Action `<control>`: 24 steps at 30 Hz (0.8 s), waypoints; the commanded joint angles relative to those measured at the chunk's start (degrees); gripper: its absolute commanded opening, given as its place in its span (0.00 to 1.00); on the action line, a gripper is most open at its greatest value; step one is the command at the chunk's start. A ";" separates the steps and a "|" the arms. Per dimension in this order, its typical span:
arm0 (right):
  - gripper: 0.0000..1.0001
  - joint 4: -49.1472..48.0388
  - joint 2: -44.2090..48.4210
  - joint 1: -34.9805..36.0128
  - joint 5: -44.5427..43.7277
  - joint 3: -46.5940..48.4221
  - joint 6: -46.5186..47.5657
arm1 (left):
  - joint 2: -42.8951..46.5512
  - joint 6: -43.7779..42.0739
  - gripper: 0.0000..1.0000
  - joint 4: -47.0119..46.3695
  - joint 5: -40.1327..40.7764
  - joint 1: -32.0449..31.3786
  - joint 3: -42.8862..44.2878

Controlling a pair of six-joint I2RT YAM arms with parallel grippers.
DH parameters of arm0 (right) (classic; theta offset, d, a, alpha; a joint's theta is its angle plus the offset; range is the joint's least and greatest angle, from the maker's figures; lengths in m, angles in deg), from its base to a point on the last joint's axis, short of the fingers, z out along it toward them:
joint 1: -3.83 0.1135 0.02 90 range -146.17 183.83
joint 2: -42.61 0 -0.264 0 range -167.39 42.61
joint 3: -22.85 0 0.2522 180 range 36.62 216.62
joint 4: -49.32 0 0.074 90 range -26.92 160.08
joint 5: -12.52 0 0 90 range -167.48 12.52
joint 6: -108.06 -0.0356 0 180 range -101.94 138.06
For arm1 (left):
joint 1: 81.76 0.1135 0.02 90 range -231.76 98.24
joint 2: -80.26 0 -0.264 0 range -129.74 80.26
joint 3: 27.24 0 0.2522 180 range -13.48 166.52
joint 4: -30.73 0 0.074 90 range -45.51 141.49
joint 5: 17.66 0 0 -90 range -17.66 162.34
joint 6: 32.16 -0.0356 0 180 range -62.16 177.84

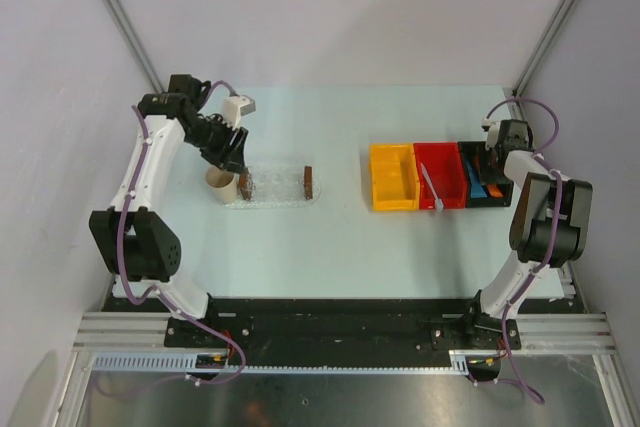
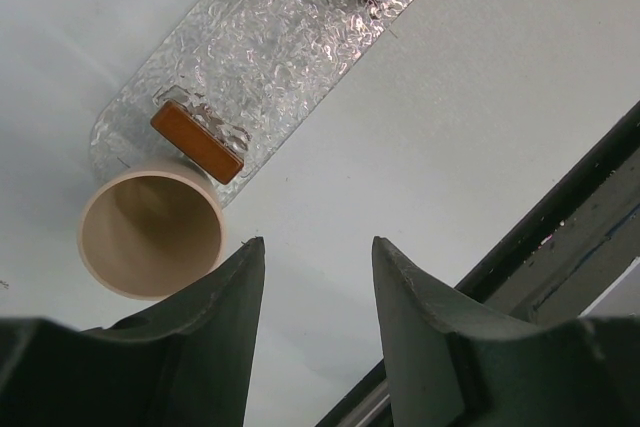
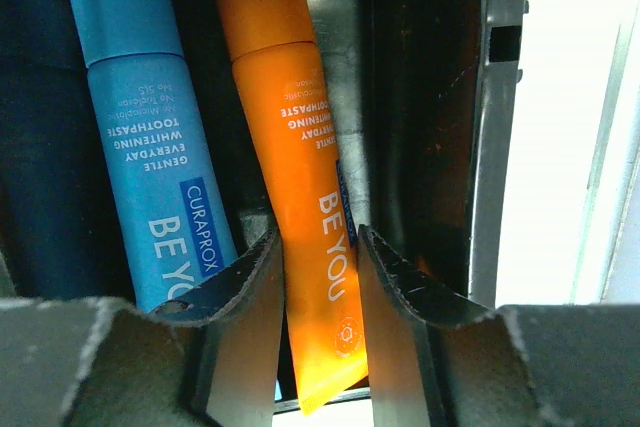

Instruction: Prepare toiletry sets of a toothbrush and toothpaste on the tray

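Two tubes wait in black bin (image 1: 480,205).

Top view: tray (image 1: 275,193) bare, left on tabletop (image 1: 330,127). Toothbrush (image 1: 431,187) in red bin (image 1: 445,162). Left end effector (image 1: 232,152) above cup (image 1: 219,183).

Left wrist: fingers spread, nothing held. Cup just beside tray's wooden block (image 2: 197,142). Clumsy descent could knock it and skid tray.

Right wrist: right end effector (image 3: 320,242) straddles orange toothpaste (image 3: 290,127), cannot tell if pinching. Blue toothpaste (image 3: 150,127) just beside; finger may snag it, or tube may slip on lift.

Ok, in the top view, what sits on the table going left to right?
Beige cup → clear tray → yellow bin → red bin → black bin.
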 commanded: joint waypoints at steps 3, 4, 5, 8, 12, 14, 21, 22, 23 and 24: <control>0.30 1.36 2.61 0.27 1.23 1.54 0.08 | 1.44 -1.53 0.52 -0.31 -2.48 -0.15 0.23; 0.29 1.53 2.96 0.45 1.23 1.63 0.08 | 1.36 -1.44 0.52 -0.31 -2.65 -0.15 0.24; 0.28 1.88 3.57 0.54 1.32 1.89 0.08 | 1.18 -1.44 0.52 -0.31 -2.65 -0.15 0.32; 0.23 3.03 4.89 0.54 1.23 2.60 -0.10 | 1.18 -1.36 0.52 -0.40 -2.74 -0.06 0.41; 0.18 3.91 6.91 0.54 2.81 3.30 -0.19 | 1.27 -1.53 0.52 -0.40 -2.65 -0.06 0.32; 0.17 4.26 7.53 0.54 2.81 3.91 -0.19 | 1.35 -1.53 0.52 -0.40 -2.74 -0.15 0.24; 0.11 7.24 11.04 0.54 2.81 4.88 0.16 | 1.62 -1.71 0.52 -0.40 -3.53 -0.06 -0.12; 0.11 7.68 12.18 0.54 2.90 4.88 0.25 | 1.71 -1.79 0.52 -0.40 -3.88 -0.15 -0.12; 0.11 8.56 13.06 0.54 3.08 4.88 0.34 | 1.88 -1.97 0.52 -0.40 -5.28 -0.06 0.06; 0.10 9.09 13.76 0.54 3.25 4.97 0.43 | 1.97 -2.06 0.52 -0.57 -5.99 -0.15 0.23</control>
